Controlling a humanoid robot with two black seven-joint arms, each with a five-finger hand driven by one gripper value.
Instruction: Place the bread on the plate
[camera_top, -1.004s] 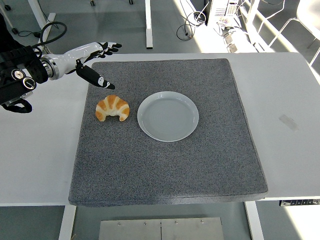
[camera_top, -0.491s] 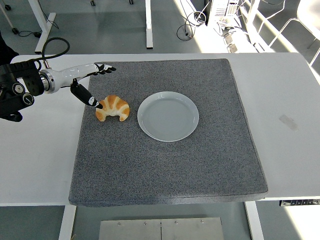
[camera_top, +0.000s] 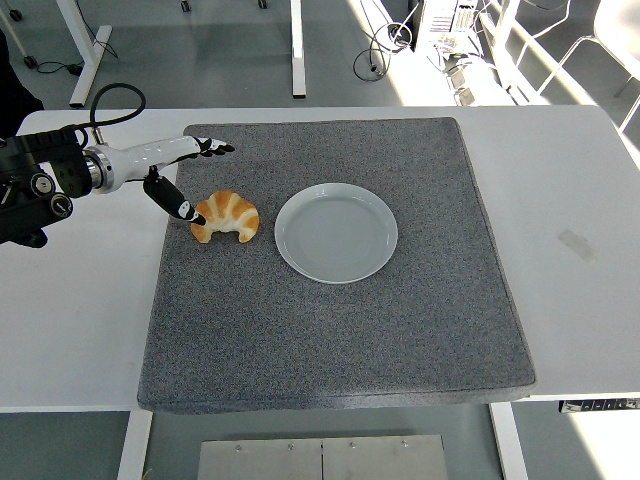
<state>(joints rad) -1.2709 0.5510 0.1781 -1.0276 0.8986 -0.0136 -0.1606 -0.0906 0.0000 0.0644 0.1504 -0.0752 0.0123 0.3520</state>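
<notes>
The left hand (camera_top: 175, 170) is descending from its raised position over the far-left corner of the grey mat (camera_top: 330, 330) and is drawing in toward the croissant (camera_top: 226, 216). Its thumb tip, previously clear of the bread, is now meeting the croissant's left end. The fingers, still spread, are now lying lower and flatter over the mat's far-left edge.
</notes>
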